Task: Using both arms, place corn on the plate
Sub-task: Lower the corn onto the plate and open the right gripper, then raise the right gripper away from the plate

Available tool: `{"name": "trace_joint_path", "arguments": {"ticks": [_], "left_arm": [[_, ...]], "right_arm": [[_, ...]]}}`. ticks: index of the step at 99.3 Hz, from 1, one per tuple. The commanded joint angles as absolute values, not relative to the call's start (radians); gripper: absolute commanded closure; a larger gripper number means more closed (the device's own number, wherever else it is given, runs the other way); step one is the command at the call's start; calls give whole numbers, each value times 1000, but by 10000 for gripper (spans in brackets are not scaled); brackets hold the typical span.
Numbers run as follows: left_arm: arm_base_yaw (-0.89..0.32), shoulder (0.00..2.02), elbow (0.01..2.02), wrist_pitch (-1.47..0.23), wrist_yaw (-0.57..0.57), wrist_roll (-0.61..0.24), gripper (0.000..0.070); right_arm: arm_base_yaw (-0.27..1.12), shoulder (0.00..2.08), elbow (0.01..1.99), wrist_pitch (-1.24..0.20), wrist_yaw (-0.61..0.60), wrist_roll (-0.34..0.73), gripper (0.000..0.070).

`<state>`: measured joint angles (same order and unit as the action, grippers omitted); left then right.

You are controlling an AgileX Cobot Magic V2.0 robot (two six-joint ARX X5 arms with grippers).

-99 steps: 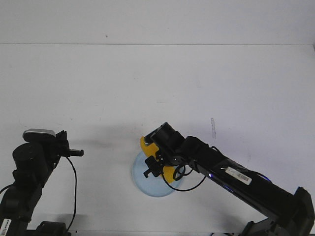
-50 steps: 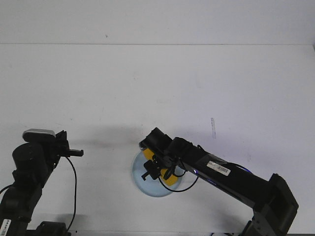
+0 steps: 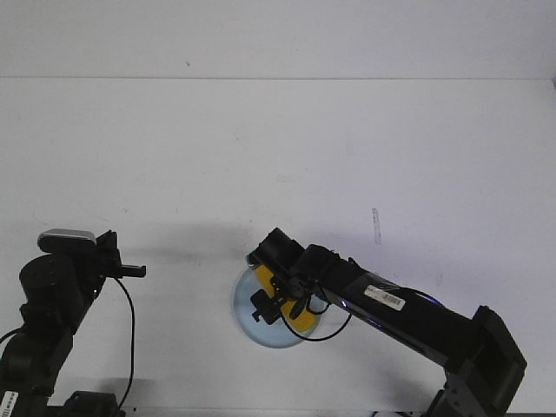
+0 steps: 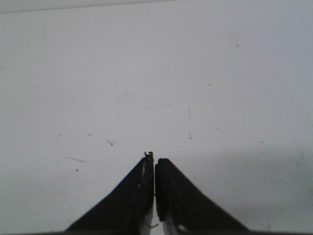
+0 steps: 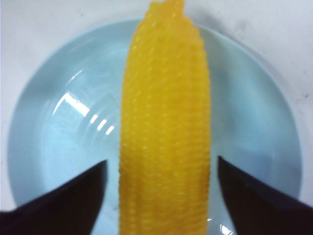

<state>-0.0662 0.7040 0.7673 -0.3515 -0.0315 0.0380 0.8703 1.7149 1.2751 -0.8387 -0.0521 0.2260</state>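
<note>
A yellow corn lies across the middle of the pale blue plate on the white bench, its tip reaching the plate's rim. The right gripper hangs low over the plate with its jaws spread wide, one on each side of the corn and clear of it. Well apart at the bench's left edge, the left gripper is pressed together, pinching nothing
</note>
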Motion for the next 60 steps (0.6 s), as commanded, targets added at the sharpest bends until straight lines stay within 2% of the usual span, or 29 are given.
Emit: {"name": "trace_joint_path", "arguments": {"ticks": [1,21,50,56,60], "left_arm": [[-68,704,776,-343,-36,41,700],[-68,697,776,-342,-36,41,700],[-67,662,776,-345,-37,52,700],[-67,657,776,-349,-37,52,700],[-66,653,776,-352,-37,52,700]], "right_arm": [[883,1738,1286,-834,-52,197,86],[881,1726,1316,-837,-52,178,85],[830,1634,1492,-830,-29,127,92],[802,1608,1531,-830,2,113,125],[780,1591,1556,-831,17,96,197]]}}
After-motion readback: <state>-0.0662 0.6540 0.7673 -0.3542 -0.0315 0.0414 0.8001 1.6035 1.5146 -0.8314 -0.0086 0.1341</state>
